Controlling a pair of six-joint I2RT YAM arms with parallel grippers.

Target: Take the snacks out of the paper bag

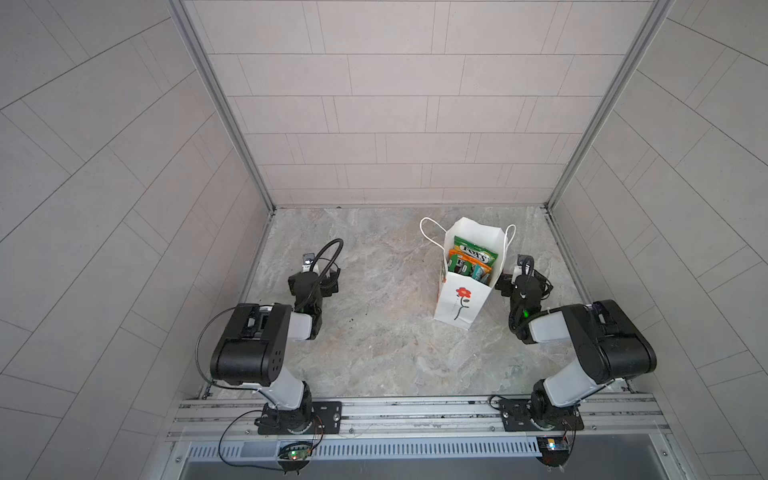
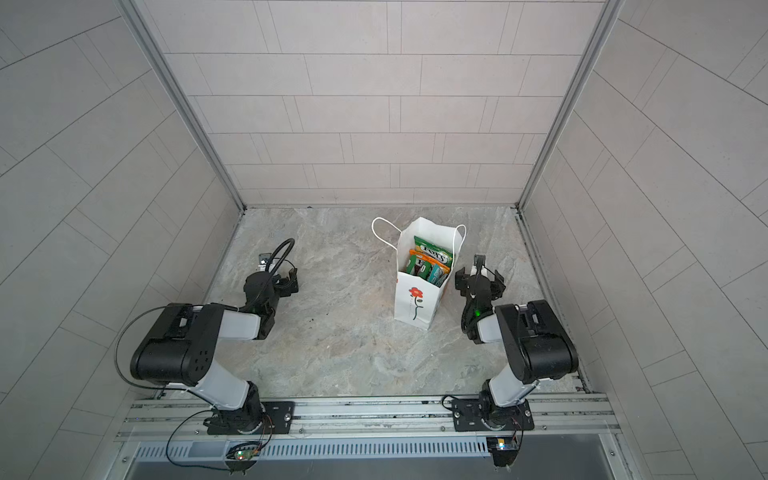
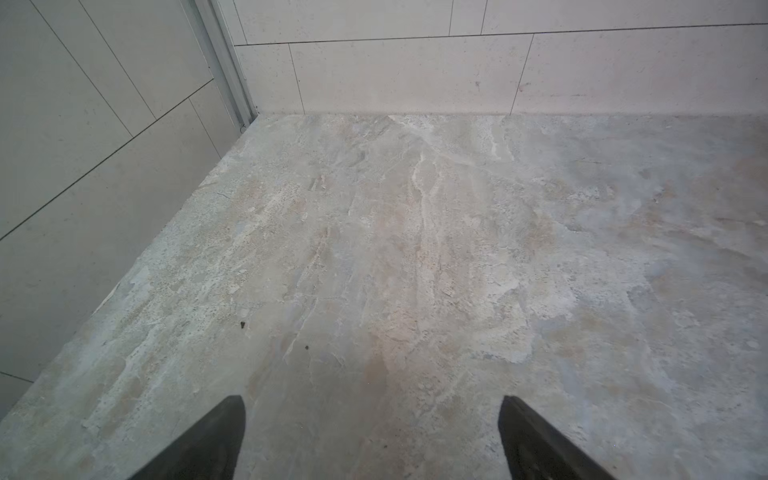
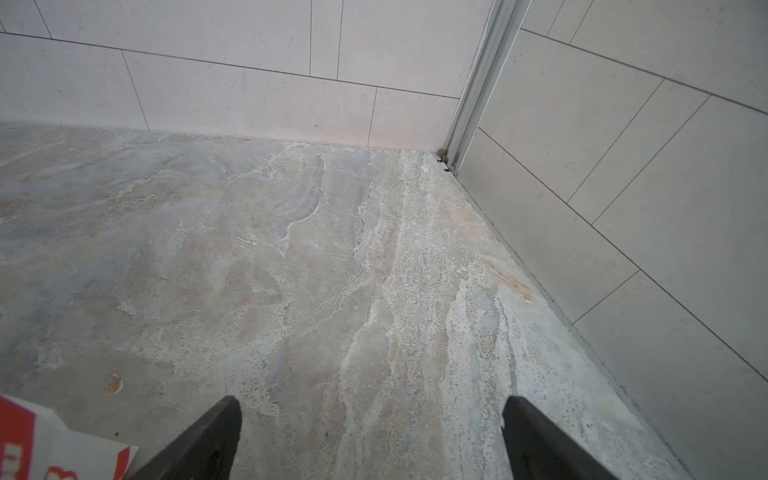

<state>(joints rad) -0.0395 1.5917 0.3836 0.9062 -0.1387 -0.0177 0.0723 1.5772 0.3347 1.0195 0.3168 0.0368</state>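
Note:
The white paper bag (image 1: 451,309) (image 2: 409,309) stands upright and open on the right half of the stone-patterned table, its red flower drawing on the near face. The snacks (image 1: 475,256) (image 2: 433,255) are packed inside it: a green packet on top, with orange and teal ones below. My right gripper (image 1: 524,283) (image 2: 478,279) (image 4: 372,415) is open and empty, low, just right of the bag; a red-printed bag corner (image 4: 62,444) shows in the right wrist view. Far left of the bag, my left gripper (image 1: 313,277) (image 2: 271,279) (image 3: 372,415) is also open and empty over the table.
Tiled walls (image 1: 395,124) close in the table (image 1: 374,353) at the back and both sides. A metal rail (image 1: 415,411) carrying both arm bases runs along the front edge. White cord handles (image 1: 430,232) stick out from the bag's top.

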